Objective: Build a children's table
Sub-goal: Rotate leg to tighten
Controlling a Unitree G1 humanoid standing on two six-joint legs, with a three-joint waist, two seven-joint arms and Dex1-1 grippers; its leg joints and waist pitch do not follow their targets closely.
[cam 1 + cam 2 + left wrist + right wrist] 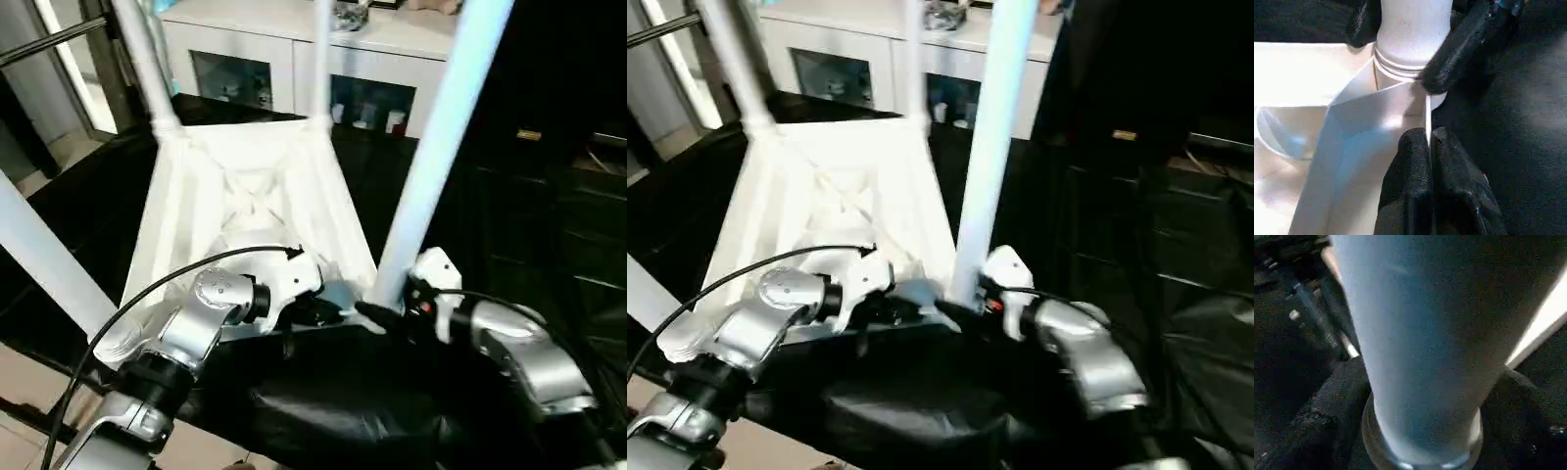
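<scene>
a: from the head views, our left gripper (328, 311) pinches the near rim of the children's table (245, 196), which lies upside down on the black surface (392, 186) before the white cabinet (255, 69). four legs stand up from the corners. if that thin rim slips from our pinch, we think the top could skid and tilt the near right leg (431, 157)

b: our right gripper (377, 315) sits at that leg's base; from here we can't tell how wide it stands

a: in the left wrist view our fingers (1415, 186) are closed tight on the thin rim edge (1428, 117), just beside the corner socket (1396, 73). the other arm's black finger (1459, 49) leans by the leg's ringed collar

b: in the right wrist view the leg (1420, 347) rises between our wide-set fingers (1322, 421), which seem not to clamp it. we judge that, if it isn't fully seated, a nudge could lean it. the table looks white, ribbed, x-braced beneath
</scene>
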